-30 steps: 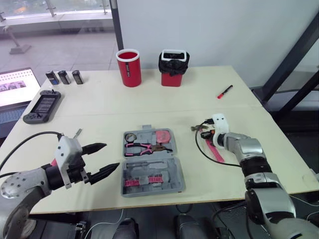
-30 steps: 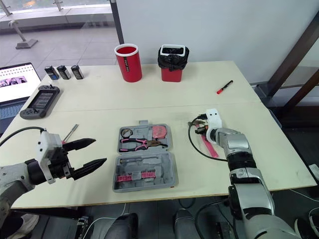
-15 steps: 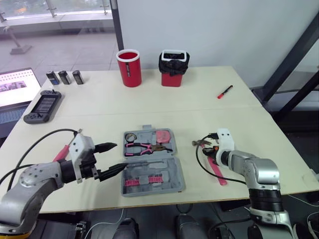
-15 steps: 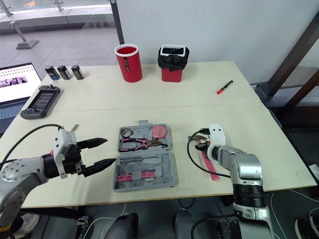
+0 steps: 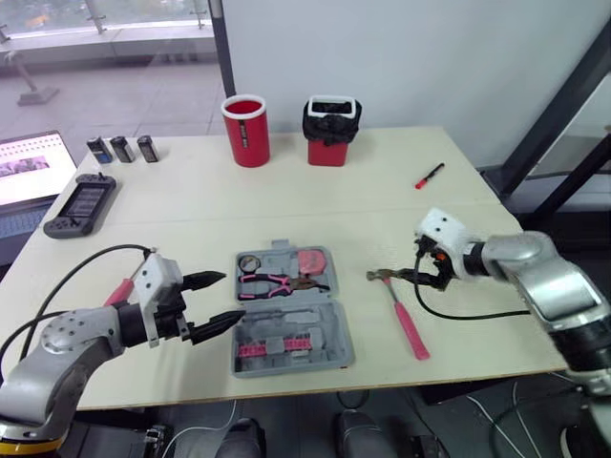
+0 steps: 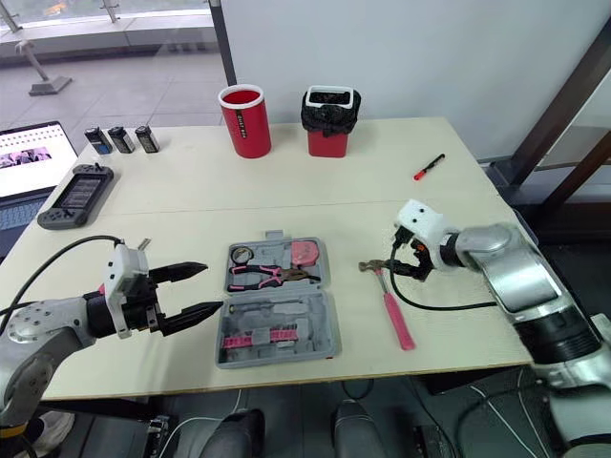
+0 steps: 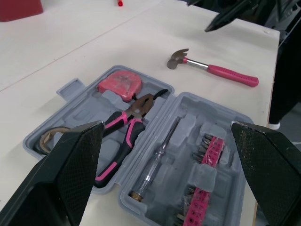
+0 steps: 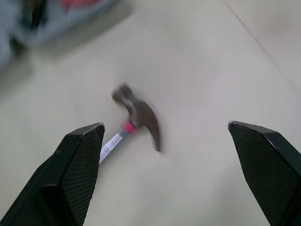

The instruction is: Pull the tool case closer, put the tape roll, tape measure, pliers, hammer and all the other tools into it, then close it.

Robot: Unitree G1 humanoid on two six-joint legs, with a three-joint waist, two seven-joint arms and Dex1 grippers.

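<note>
The grey tool case (image 5: 291, 307) lies open mid-table. In it are the tape roll (image 5: 251, 262), the pink tape measure (image 5: 310, 260), the pink-handled pliers (image 5: 275, 283), a screwdriver (image 7: 155, 162) and pink bits (image 7: 207, 150). To the right of the case the pink-handled hammer (image 5: 403, 310) lies flat on the table. My right gripper (image 5: 427, 275) stands open just above and right of the hammer head (image 8: 138, 115), holding nothing. Left of the case, my left gripper (image 5: 212, 301) is open and points at it. A pink-handled tool (image 5: 119, 291) lies partly hidden under my left arm.
At the back stand a red cup (image 5: 246, 129) and a red bin with a black liner (image 5: 331, 129). A red marker (image 5: 430, 176) lies at the right rear. A game console (image 5: 80, 203), three batteries (image 5: 121, 148) and a laptop (image 5: 29, 172) are at the left.
My right gripper has opened and let go of the hammer, which now lies on the table; the arm has drawn back to the right. My left gripper came closer to the case.
</note>
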